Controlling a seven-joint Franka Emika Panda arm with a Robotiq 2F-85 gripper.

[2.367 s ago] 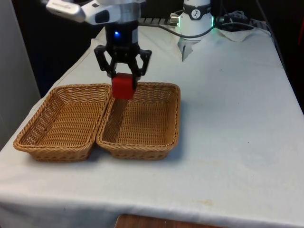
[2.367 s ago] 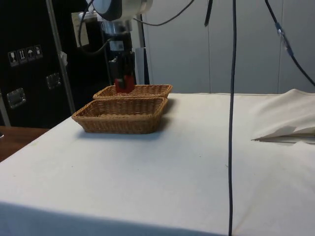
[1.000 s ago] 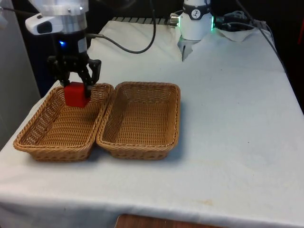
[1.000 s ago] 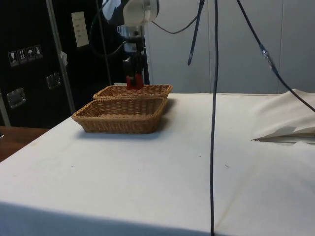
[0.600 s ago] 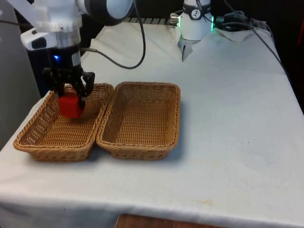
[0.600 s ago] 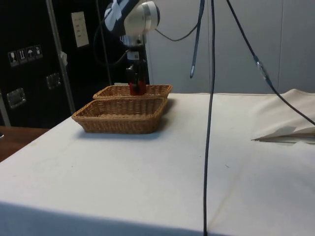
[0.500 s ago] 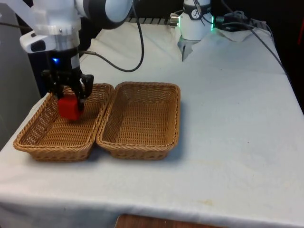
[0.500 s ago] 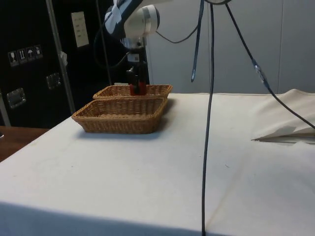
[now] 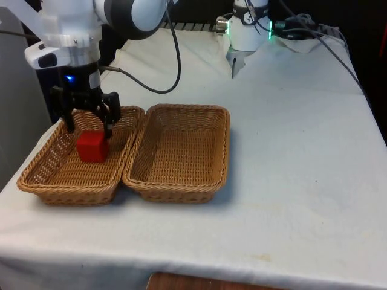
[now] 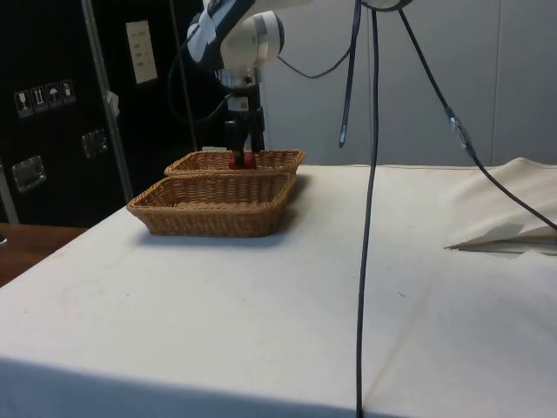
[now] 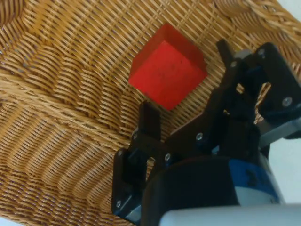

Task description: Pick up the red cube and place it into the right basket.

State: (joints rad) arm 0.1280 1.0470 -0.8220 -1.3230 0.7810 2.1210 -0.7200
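Wrist view: the black two-finger gripper (image 11: 186, 80) hangs released above the small red cube (image 11: 167, 73), probably light and rigid; its flat opposite faces suit pinching.

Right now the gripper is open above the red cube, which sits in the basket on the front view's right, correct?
Not quite. The gripper is open above the red cube, but the cube sits in the basket on the front view's left, not the other basket. The front view shows it; the wrist view shows the cube on wicker, free of the fingers.
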